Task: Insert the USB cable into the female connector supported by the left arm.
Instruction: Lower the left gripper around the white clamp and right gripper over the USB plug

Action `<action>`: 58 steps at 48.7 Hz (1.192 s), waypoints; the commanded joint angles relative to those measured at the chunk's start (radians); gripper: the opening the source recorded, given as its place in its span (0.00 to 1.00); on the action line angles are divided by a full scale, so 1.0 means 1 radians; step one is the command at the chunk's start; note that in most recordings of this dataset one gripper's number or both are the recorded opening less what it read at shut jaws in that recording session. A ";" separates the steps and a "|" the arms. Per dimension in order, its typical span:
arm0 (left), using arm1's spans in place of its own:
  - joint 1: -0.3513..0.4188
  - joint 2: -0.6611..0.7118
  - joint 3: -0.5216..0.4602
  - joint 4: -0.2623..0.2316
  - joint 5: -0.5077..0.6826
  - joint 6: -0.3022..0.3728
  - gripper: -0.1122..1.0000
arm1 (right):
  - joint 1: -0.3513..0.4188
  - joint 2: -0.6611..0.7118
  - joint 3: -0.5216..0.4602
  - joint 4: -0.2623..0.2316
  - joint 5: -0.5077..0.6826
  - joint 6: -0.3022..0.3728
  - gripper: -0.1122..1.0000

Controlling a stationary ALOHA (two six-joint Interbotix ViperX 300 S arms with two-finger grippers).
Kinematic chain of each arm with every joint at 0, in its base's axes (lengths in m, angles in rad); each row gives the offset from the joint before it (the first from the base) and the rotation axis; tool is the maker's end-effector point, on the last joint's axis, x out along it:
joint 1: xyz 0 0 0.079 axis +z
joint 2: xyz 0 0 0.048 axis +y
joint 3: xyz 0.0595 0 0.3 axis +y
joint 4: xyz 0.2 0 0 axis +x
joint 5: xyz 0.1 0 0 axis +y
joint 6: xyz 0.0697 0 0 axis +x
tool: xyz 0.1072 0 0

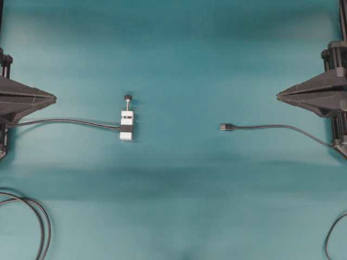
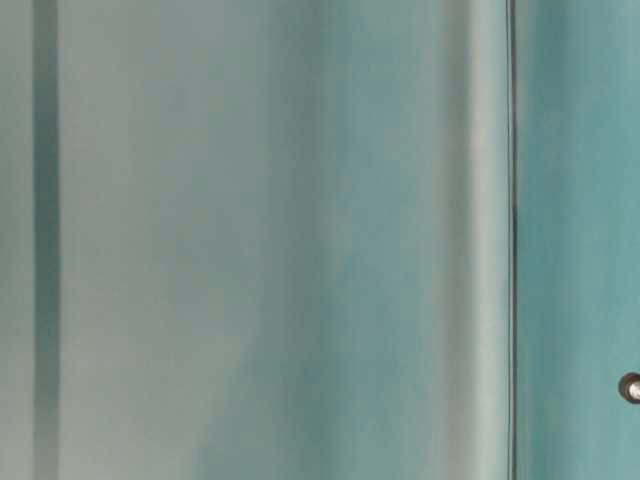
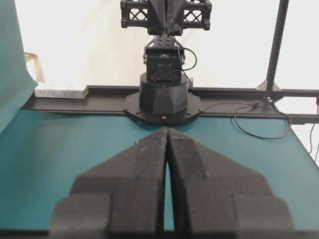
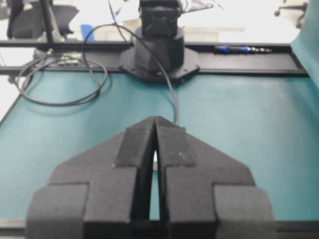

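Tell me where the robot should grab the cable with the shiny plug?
Probably the short black collar just behind the silver plug of the USB cable, coming from above with the fingers across it. It lies flat, plug tip pointing at the female connector, so the tip stays free.

Robotics lab bench

A teal-covered counter sits inside a black metal frame, with bolted-down arm bases and loose looped cables.

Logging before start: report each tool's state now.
Left tool: closed, holding nothing.
Right tool: closed, holding nothing.
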 commanded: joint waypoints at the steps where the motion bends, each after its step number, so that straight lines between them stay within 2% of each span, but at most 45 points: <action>1: -0.014 0.011 -0.014 0.020 -0.002 0.026 0.11 | 0.005 0.015 -0.020 -0.003 -0.008 0.006 0.10; 6: -0.026 0.011 -0.018 0.020 0.025 0.060 0.11 | 0.005 0.025 -0.020 -0.003 -0.006 0.015 0.10; 13: -0.025 0.012 -0.021 0.017 0.089 0.061 0.11 | 0.005 0.064 -0.037 -0.005 0.018 0.023 0.10; 21: -0.023 0.046 -0.009 0.015 0.158 0.064 0.11 | 0.005 0.176 -0.077 -0.003 0.037 0.023 0.10; 29: -0.018 0.106 0.052 0.015 0.164 0.067 0.12 | 0.003 0.284 -0.092 -0.005 0.031 0.040 0.10; 35: -0.014 0.137 0.106 0.015 0.117 0.067 0.24 | 0.000 0.347 -0.089 -0.003 0.032 0.089 0.10; 44: 0.003 0.150 0.176 0.015 0.046 0.064 0.69 | -0.011 0.410 -0.087 -0.005 0.031 0.183 0.10; 46: 0.014 0.149 0.193 0.014 0.034 0.064 0.75 | -0.015 0.420 -0.084 -0.003 0.029 0.184 0.10; 58: 0.077 0.149 0.245 0.015 0.003 0.103 0.73 | -0.048 0.492 -0.048 -0.005 -0.006 0.186 0.10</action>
